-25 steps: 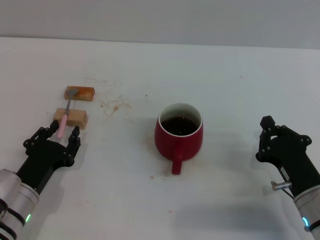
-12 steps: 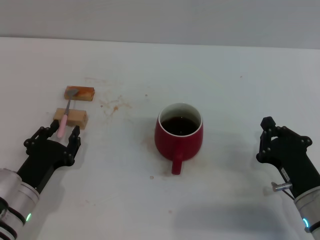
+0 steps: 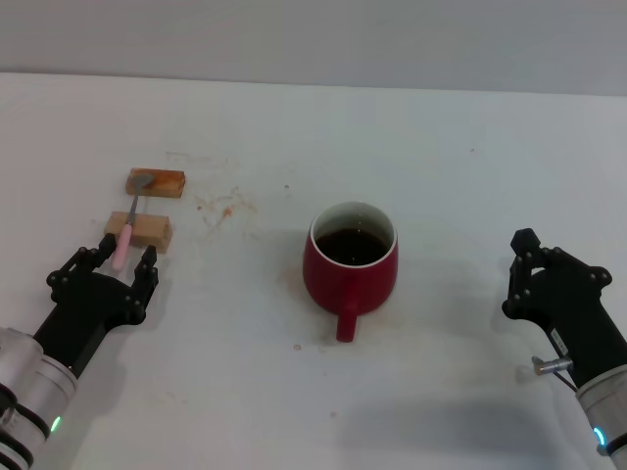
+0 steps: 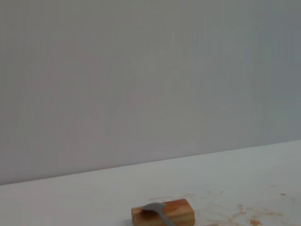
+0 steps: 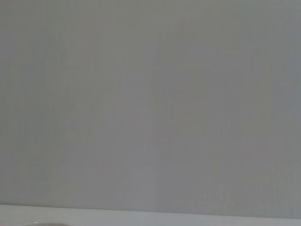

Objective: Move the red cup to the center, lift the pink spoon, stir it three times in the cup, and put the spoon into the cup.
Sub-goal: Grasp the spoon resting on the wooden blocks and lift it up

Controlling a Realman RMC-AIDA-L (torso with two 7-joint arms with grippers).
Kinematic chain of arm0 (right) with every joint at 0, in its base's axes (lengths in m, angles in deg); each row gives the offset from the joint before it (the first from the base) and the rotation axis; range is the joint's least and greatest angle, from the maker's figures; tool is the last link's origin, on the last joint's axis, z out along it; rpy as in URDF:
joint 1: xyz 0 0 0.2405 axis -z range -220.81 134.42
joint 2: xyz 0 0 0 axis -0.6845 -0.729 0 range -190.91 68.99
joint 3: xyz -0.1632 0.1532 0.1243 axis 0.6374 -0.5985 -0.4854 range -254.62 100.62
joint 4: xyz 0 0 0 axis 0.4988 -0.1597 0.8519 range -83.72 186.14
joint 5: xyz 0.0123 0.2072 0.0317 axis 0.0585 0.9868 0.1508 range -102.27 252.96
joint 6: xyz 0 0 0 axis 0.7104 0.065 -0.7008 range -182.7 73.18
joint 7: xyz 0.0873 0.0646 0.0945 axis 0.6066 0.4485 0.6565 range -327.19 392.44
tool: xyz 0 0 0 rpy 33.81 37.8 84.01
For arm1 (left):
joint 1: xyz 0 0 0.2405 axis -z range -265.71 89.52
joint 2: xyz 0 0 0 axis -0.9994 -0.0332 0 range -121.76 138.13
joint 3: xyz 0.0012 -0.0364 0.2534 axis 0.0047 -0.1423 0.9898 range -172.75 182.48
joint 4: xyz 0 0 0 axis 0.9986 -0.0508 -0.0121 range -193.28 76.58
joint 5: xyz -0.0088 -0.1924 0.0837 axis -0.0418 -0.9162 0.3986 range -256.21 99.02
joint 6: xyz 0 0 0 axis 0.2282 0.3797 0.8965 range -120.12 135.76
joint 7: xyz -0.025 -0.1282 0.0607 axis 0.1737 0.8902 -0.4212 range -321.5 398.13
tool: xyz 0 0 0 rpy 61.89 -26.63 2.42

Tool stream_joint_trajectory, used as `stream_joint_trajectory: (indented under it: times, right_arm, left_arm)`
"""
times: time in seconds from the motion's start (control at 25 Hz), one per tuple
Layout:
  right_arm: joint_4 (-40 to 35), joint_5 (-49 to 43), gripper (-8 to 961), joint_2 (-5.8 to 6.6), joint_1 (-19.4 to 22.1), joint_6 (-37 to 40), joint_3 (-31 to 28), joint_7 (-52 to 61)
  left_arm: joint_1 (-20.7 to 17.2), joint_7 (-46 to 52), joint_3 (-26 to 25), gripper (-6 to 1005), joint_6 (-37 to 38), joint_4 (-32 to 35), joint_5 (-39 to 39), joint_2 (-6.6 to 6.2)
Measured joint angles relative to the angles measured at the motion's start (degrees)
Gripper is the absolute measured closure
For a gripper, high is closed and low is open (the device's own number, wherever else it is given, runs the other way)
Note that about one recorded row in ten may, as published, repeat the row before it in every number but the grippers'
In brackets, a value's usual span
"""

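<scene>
Item: red cup [image 3: 351,266], upright near the middle of the white table [image 3: 441,176], handle toward the robot, dark liquid inside; nothing touched it. Its placement looked done, or nearly so. Item: pink spoon [image 3: 130,219], lying across two tan blocks [image 3: 138,231] at the table's left, grey bowl on the farther block [image 3: 156,182], pink handle end overhanging the nearer one toward the left gripper [image 3: 101,272]. Item: left gripper, fingers spread, low over the table with the spoon's handle end between its fingers, holding nothing. Item: right gripper [image 3: 529,274], at the table's right edge, well apart from the cup, empty; its fingers were closed. Item: brownish stains [image 3: 223,204] between blocks and cup. Outstanding, by judgement: grasping and lifting the spoon, three stirs, leaving it in the cup.
</scene>
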Motion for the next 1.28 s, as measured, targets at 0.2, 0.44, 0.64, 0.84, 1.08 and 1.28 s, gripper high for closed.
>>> stream_joint_trajectory:
  times: [0.2,0.44,0.64,0.84,1.08,1.28]
  right_arm:
    - [0.0,0.0,952,0.0,0.0,-0.01,0.0,0.0]
    - [0.0,0.0,952,-0.06,0.0,-0.01,0.0,0.0]
    - [0.0,0.0,952,-0.09,0.0,-0.01,0.0,0.0]
    - [0.09,0.0,952,-0.09,0.06,-0.01,0.0,0.02]
    - [0.1,0.01,952,-0.09,0.09,-0.01,0.0,0.04]
    - [0.09,0.01,952,-0.09,0.09,-0.01,0.0,0.06]
  left_arm:
    - [0.02,0.05,0.0,580,0.0,0.04,0.0,0.0]
    - [0.02,0.07,0.0,589,-0.42,0.11,-0.04,0.0]
    - [0.02,0.1,0.0,596,-0.52,0.06,-0.07,0.0]
    - [-0.12,0.04,0.0,603,-0.59,-0.16,-0.1,0.0]
    - [-0.05,-0.09,-0.05,612,-0.6,-0.03,-0.1,0.02]
    - [-0.09,-0.23,-0.09,620,-0.53,-0.28,-0.15,-0.02]
